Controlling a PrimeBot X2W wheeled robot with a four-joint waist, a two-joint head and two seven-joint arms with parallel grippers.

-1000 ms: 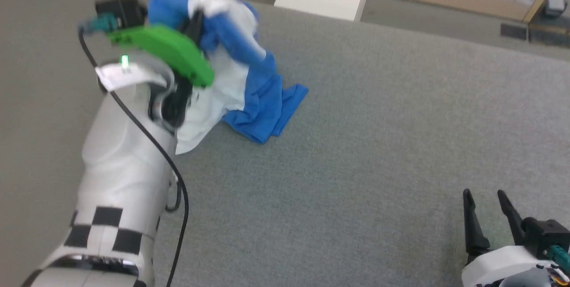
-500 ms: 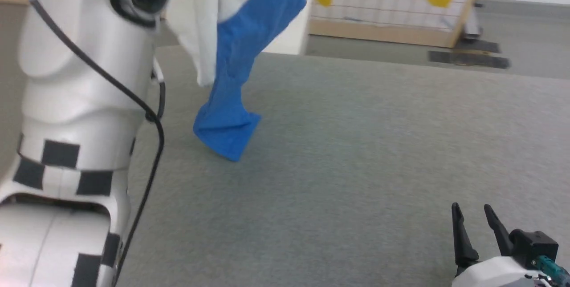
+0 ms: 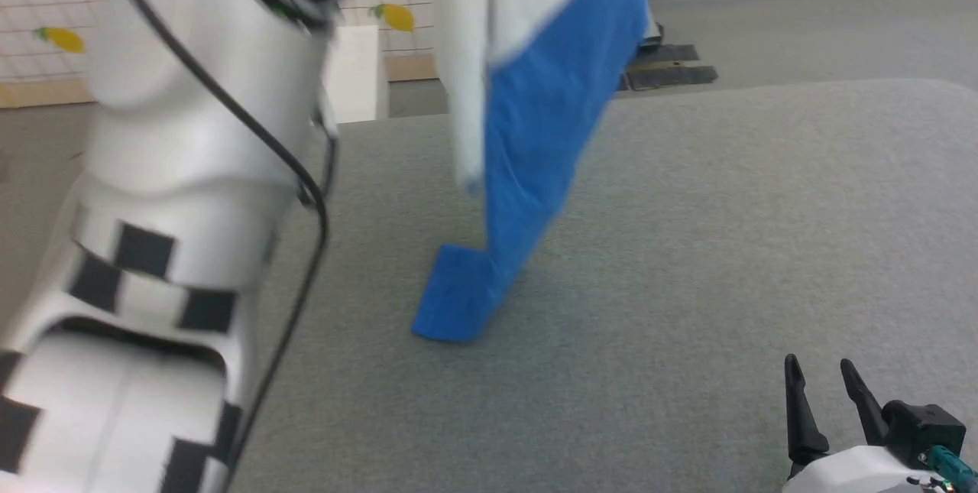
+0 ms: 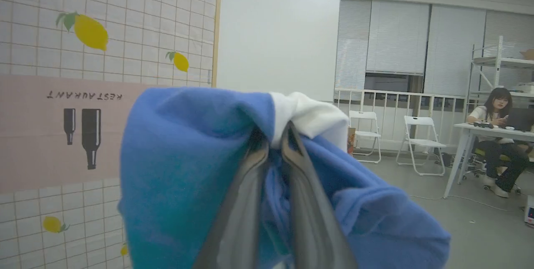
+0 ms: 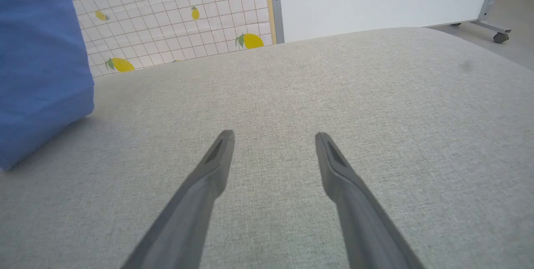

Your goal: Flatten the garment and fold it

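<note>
At the left of the frame, the white left arm [image 3: 176, 134] is reaching up high. Its left tool [image 4: 273, 135] is pinching a bunch of the soft white T-shirt with bright blue sleeves [image 3: 550, 118]. A second ago the shirt was lying in a heap; now it is hanging in the upper middle, with only a blue sleeve end [image 3: 454, 294] touching the grey fabric tabletop [image 3: 726, 248]. That is helping it open out for flattening. Its top is running off the frame, blurry. At the lower right, the right tool [image 3: 819, 363] is waiting, spread wide, holding nothing.

Lemon-print tiled wall [image 4: 83, 31], white folding chairs [image 4: 420, 122], window blinds [image 4: 396, 39], grey floor [image 4: 417, 206]
</note>
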